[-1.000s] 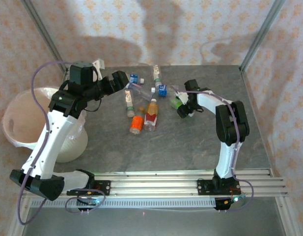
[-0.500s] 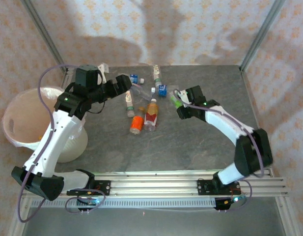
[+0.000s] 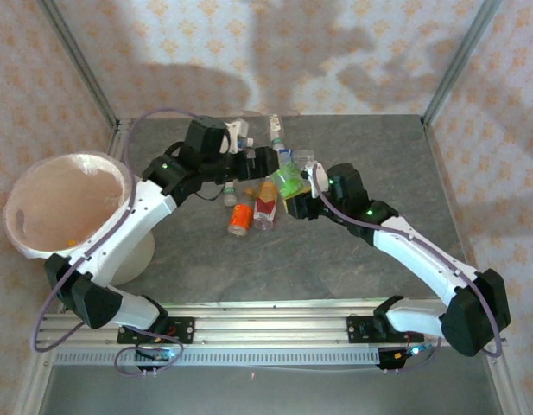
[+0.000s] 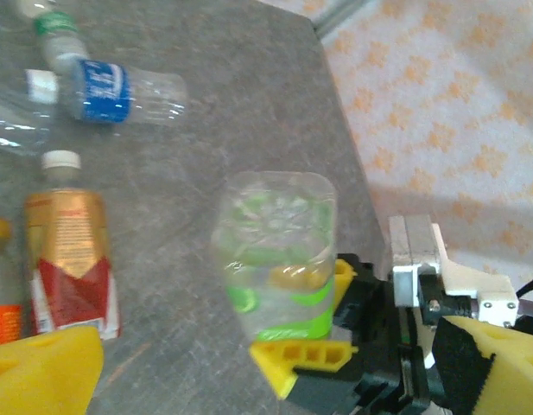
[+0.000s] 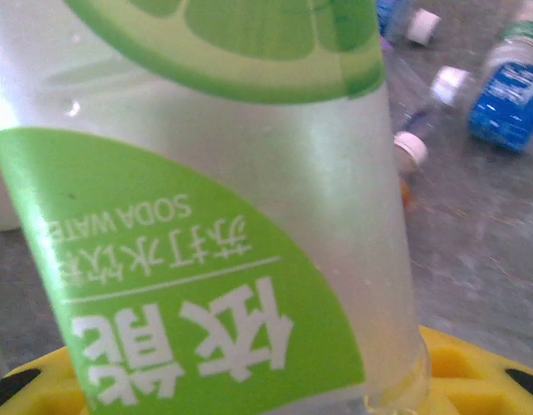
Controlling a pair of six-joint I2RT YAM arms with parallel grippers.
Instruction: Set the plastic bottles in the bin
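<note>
Right gripper (image 3: 297,197) clamped on green-labelled bottle (image 4: 279,259), seemingly clear of table (image 3: 352,268), left gripper (image 3: 270,162) spread wide just beside it, loose bottles (image 3: 267,203) left of it, bin (image 3: 24,186) at left edge.

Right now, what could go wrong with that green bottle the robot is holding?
The right gripper pinches the green bottle near one end only, so it might tip out. The open left gripper sits very close beside it, so the two could bump. The bin is far over on the left, past the left arm, so carrying it there looks awkward.
</note>
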